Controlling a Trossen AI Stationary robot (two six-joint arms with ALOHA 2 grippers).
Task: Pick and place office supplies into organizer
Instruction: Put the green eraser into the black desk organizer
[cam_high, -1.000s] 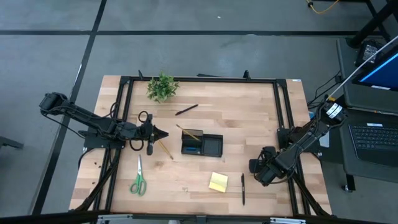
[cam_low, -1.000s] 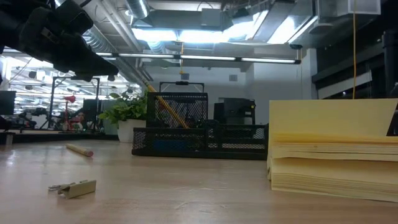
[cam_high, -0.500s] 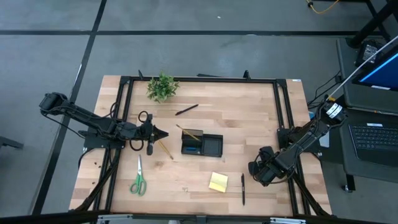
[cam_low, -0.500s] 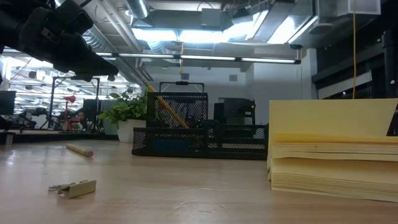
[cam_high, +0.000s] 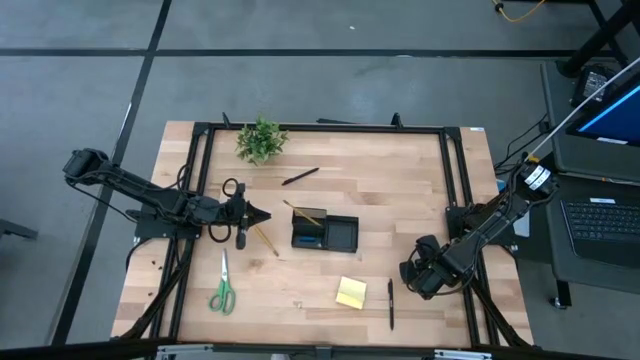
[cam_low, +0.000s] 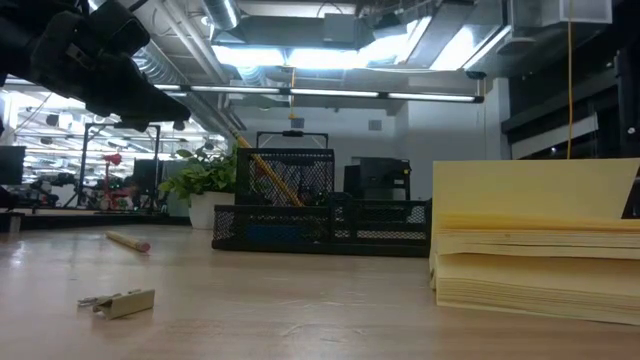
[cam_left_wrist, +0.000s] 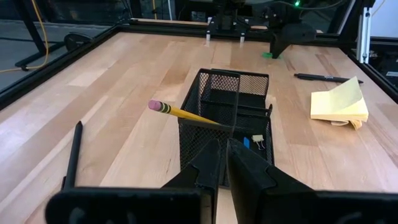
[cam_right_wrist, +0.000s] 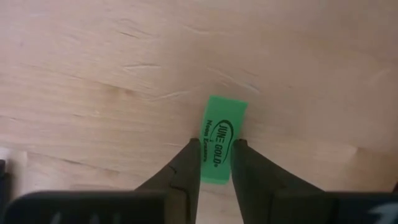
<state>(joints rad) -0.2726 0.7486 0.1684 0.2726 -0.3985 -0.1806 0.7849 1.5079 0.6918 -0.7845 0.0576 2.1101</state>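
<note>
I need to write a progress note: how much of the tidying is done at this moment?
Done: one pencil leans in the organizer.
In hand: the right hand has its fingers on a green eraser on the table.
Left: scissors, sticky notes, two pens and a loose pencil.

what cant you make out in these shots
- High view: the green eraser is hidden under the right claw.
- Right wrist view: the claw's fingers partly cover the green eraser sides.
- Low view: the sticky-note pad is cut off by the edge and blocks the table behind.
</note>
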